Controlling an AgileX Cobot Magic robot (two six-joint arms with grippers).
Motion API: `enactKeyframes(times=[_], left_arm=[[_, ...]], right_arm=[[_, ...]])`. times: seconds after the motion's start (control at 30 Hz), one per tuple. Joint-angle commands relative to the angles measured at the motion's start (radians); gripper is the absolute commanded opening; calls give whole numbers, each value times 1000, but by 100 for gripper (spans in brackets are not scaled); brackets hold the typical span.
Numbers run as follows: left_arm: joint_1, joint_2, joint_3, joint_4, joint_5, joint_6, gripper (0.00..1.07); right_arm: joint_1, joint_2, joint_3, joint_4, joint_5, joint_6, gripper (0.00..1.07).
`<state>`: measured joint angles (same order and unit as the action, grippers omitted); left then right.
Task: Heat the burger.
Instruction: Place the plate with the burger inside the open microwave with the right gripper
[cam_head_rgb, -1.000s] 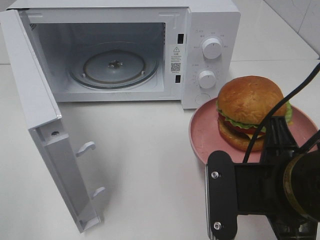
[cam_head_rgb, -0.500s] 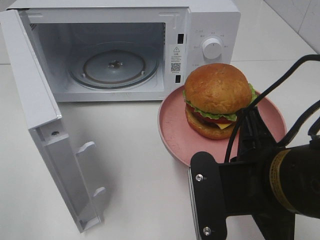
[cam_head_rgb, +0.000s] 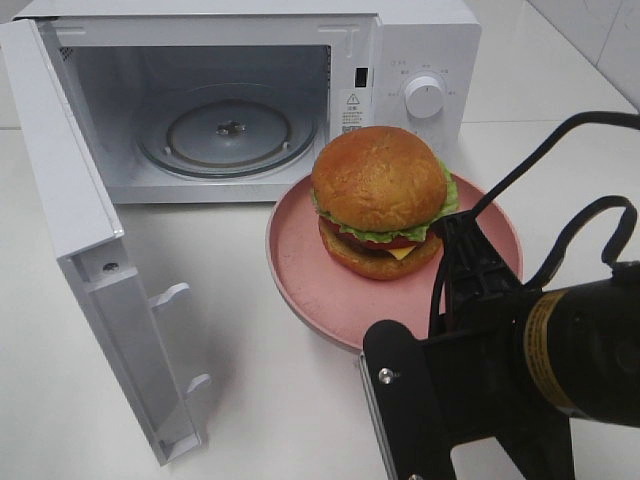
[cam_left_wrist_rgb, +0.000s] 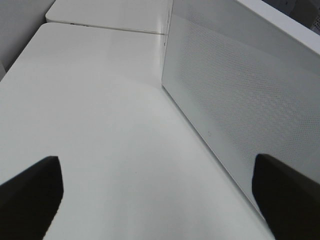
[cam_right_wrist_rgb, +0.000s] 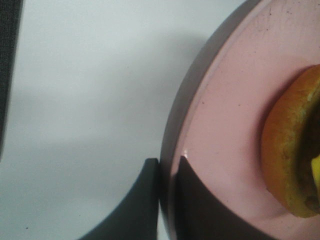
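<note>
Pinches the rim of the pink plate (cam_head_rgb: 300, 270) with the right gripper (cam_right_wrist_rgb: 169, 172), jaws closed on either side of it; holds the burger (cam_head_rgb: 378, 200) upright at the plate's middle, in front of the open microwave (cam_head_rgb: 420, 60), right of its turntable (cam_head_rgb: 228, 130); shows the left gripper (cam_left_wrist_rgb: 159, 192) spread wide, empty, over the white table (cam_left_wrist_rgb: 100, 125) beside a perforated white panel (cam_left_wrist_rgb: 240, 100).

You have the burger (cam_head_rgb: 380, 195) upright on the pink plate (cam_head_rgb: 300, 265) — glossy golden-brown dome, green lettuce, red and yellow layers showing — near the open microwave (cam_head_rgb: 420, 40).
</note>
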<state>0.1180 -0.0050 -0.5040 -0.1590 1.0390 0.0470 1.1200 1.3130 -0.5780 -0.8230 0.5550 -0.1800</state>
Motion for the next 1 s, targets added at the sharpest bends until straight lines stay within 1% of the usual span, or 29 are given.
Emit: enactKeyframes(times=[0.03,0.07,0.17,0.23,0.33,0.4,0.5,0.57,0.6,0.67,0.7,0.73,0.83,0.9,0.93,1.0], left_arm=[[6,-7,1,-1,-8,0,98],[6,-7,1,-1,-8,0,98],[6,-7,1,-1,-8,0,98],[6,-7,1,-1,-8,0,98],[6,-7,1,-1,-8,0,98],[6,-7,1,-1,-8,0,98],[6,-7,1,-1,-8,0,98],[6,-7,1,-1,-8,0,98],[6,-7,1,-1,-8,0,98],[6,-7,1,-1,-8,0,98],[6,-7,1,-1,-8,0,98],[6,-7,1,-1,-8,0,98],[6,-7,1,-1,-8,0,98],[6,-7,1,-1,-8,0,98],[6,-7,1,-1,-8,0,98],[6,-7,1,-1,-8,0,98]], right_arm=[[-83,-9,-3,-33,-61,-131,0],[-115,-9,-3,-3,-101,-199,0],[-133,-9,-3,22,-120,-241,0],[-190,-9,-3,119,-161,-412,0],[-204,-9,-3,141,-165,-461,0],[-261,-9,-3,235,-165,-636,0],[-276,-9,-3,266,-165,-686,0],[-337,-9,-3,377,-170,-859,0],[-337,-9,-3,377,-170,-859,0],[-382,-9,-3,457,-202,-971,0],[-382,-9,-3,457,-202,-971,0],[-408,-9,-3,505,-228,-1041,0],[-422,-9,-3,534,-240,-1075,0],[-466,-9,-4,637,-249,-1213,0],[-466,-9,-4,637,-249,-1213,0],[-493,-9,-4,696,-249,-1318,0]])
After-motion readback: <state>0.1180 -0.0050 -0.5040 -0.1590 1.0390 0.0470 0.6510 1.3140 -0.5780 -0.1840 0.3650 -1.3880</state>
